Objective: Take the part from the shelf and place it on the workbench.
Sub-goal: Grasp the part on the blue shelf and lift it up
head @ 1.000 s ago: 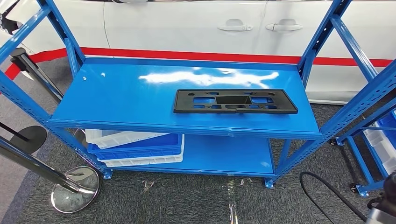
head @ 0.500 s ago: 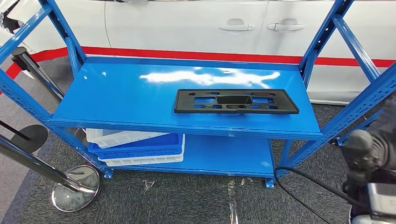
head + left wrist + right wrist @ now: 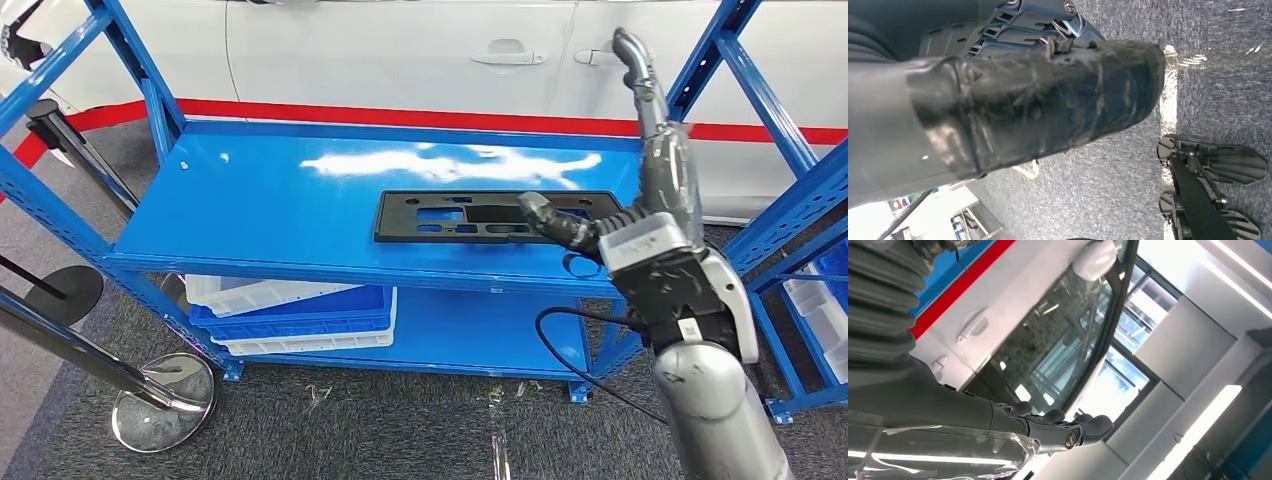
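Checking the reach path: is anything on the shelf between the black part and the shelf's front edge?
No. In the head view, bare blue shelf lies in front of the black part; the right hand overlaps its right end.

Grey carpet floor [image 3: 400,430] — white car [image 3: 400,50] behind blue rack [image 3: 300,190].

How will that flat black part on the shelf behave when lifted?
The black part looks like thin moulded plastic with cut-outs, so probably light and fairly stiff. Long and flat on the glossy shelf, it may slide when nudged and tilt if gripped at one end.
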`<state>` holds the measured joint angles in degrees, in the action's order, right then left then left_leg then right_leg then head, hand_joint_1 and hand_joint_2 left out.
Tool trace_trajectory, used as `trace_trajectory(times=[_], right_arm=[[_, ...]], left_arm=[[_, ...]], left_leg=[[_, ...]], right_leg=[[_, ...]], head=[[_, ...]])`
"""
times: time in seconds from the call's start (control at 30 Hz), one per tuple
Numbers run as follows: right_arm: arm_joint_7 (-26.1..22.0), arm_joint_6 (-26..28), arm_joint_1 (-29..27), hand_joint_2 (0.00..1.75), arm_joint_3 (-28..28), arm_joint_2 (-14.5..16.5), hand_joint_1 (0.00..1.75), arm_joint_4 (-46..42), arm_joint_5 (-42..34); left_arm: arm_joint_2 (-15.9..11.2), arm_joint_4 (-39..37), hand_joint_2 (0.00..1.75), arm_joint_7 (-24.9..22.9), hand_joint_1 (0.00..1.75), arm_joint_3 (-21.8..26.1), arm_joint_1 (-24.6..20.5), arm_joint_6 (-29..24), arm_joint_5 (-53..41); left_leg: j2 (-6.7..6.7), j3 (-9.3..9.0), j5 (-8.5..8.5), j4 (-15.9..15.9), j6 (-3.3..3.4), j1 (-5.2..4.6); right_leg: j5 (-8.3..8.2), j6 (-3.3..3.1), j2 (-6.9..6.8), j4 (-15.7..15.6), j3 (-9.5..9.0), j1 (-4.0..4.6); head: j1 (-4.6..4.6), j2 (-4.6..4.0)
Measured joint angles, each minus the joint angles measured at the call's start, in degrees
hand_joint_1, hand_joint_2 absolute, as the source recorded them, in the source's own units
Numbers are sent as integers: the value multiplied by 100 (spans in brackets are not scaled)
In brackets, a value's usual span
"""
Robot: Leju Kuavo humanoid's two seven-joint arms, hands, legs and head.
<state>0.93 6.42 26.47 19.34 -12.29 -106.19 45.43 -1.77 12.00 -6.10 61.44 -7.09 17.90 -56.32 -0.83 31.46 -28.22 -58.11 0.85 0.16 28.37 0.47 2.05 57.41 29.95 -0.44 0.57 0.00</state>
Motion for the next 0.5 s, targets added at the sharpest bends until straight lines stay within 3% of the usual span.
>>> trace_trajectory(times=[0.23,0.5], right_arm=[[-84,91,640,175,504,204,0,1283,174],[-115,312,1020,175,712,280,0,2398,549]], left_arm=[[-2,-5,0,59,0,0,-11,76,-103],[-9,-7,0,69,0,0,-17,107,-232]], left_leg=[[-9,3,4,-1,0,0],[-24,15,9,-2,4,0]], right_leg=[[0,0,-10,1,3,0],[0,0,-16,1,11,-1]], head=[[1,0],[0,0]])
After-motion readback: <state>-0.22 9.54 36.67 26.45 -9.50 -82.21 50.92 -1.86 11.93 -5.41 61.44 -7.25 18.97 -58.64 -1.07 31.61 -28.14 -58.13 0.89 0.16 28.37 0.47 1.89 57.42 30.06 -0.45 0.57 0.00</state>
